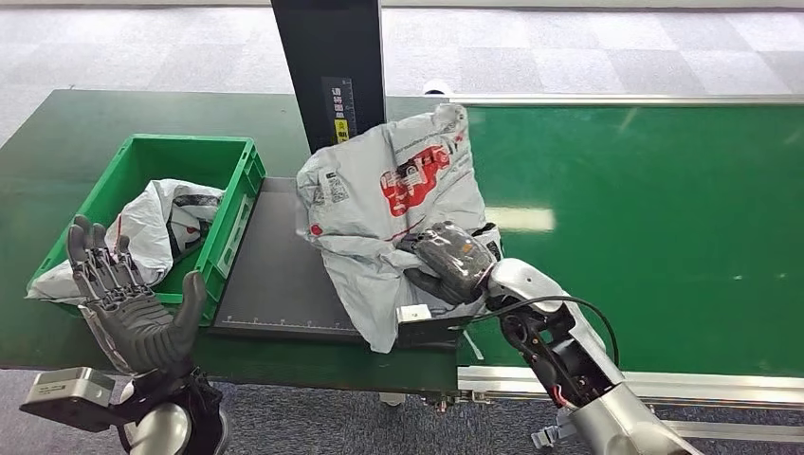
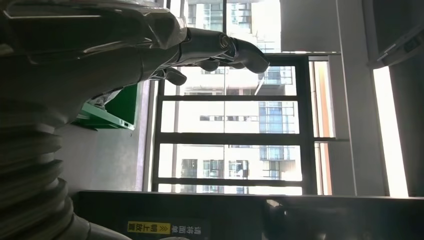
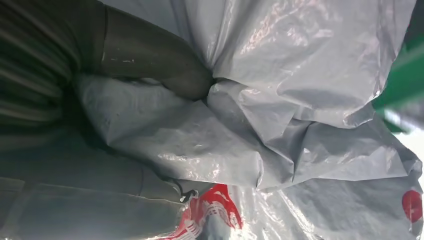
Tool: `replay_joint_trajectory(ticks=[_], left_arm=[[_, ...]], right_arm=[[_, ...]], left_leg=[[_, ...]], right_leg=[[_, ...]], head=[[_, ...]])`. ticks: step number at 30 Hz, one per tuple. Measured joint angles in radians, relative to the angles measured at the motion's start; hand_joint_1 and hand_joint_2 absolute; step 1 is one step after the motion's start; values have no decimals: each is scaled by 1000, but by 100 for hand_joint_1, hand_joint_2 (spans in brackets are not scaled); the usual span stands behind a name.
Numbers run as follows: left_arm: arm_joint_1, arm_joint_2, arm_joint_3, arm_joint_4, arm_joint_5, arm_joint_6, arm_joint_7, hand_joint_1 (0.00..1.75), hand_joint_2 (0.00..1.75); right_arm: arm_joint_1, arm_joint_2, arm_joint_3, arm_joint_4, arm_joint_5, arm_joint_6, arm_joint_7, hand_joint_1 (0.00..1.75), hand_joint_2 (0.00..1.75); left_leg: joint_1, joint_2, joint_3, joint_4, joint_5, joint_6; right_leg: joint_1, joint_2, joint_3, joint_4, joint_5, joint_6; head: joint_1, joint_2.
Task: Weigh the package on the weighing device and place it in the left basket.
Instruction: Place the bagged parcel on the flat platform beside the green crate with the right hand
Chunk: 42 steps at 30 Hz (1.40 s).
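Note:
A grey plastic package (image 1: 389,204) with red print stands crumpled over the right part of the black weighing plate (image 1: 275,275). My right hand (image 1: 446,261) grips its lower right side, and in the right wrist view the thumb (image 3: 160,60) presses into the grey film (image 3: 300,75). The green basket (image 1: 228,156) sits left of the plate and holds another white and grey bag (image 1: 156,223). In front of that basket my left hand (image 1: 128,299) is raised, palm up, fingers spread and holding nothing. The left wrist view shows its fingers (image 2: 220,47) stretched out.
A black post (image 1: 332,66) with a yellow label rises behind the plate. A green conveyor belt (image 1: 654,218) with a metal rail lies to the right. The dark green table (image 1: 57,142) ends near my body, with grey carpet beyond and below.

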Motion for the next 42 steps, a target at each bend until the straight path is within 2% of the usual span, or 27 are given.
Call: replay_joint_trajectory(ticks=[4,11,13,15,18,20,29,31,34,39,42], left_arm=[[-15,-6,-7,15,1,-7,0,0,175],[-43,-17,-15,56,1,-11,0,0,175],[-49,-18,-20,65,3,-10,0,0,175],[-51,-19,-22,72,9,-11,0,0,175],[-51,-19,-26,76,17,-18,0,0,175],[-51,-19,-26,77,19,-26,0,0,175],[-52,-20,-27,86,18,-45,0,0,175],[-52,-20,-27,89,19,-49,0,0,175],[-54,-20,-27,96,21,-53,0,0,175],[-55,-17,-29,110,31,-59,0,0,175],[-55,-14,-33,121,38,-71,0,0,175]], right_arm=[[-55,30,83,115,11,27,6,175,175],[-104,69,182,229,32,10,20,171,175],[-114,77,207,248,38,-18,21,84,175],[-120,83,226,257,41,-87,15,0,175],[-123,85,241,257,31,-239,-3,0,175],[-122,83,244,247,16,-306,-8,0,175],[-70,68,228,163,49,-444,26,0,175],[-47,67,212,136,18,-454,14,0,175],[-11,67,170,90,-120,-413,-19,0,175],[80,71,9,25,-476,-221,-55,0,175],[118,72,-79,10,-580,-161,-65,0,175]], left_leg=[[0,0,0,0,0,0],[0,0,0,0,0,0],[0,0,0,0,0,0],[0,0,0,0,0,0],[0,0,0,0,0,0],[0,0,0,0,0,0],[0,0,0,0,0,0],[0,0,0,0,0,0],[0,0,0,0,0,0],[0,-1,0,0,0,0],[0,0,0,0,0,0]], right_leg=[[0,0,0,0,0,0],[0,0,-1,0,0,0],[0,0,-1,0,0,0],[0,0,-1,0,0,0],[0,0,-1,0,0,0],[0,0,-1,0,0,0],[0,0,-1,0,0,0],[0,0,-1,0,0,0],[0,0,-1,0,0,0],[0,0,-1,0,0,0],[0,0,-1,0,0,0]], head=[[0,0],[0,0],[0,0],[0,0],[0,0],[0,0],[0,0],[0,0],[0,0],[0,0],[0,0]])
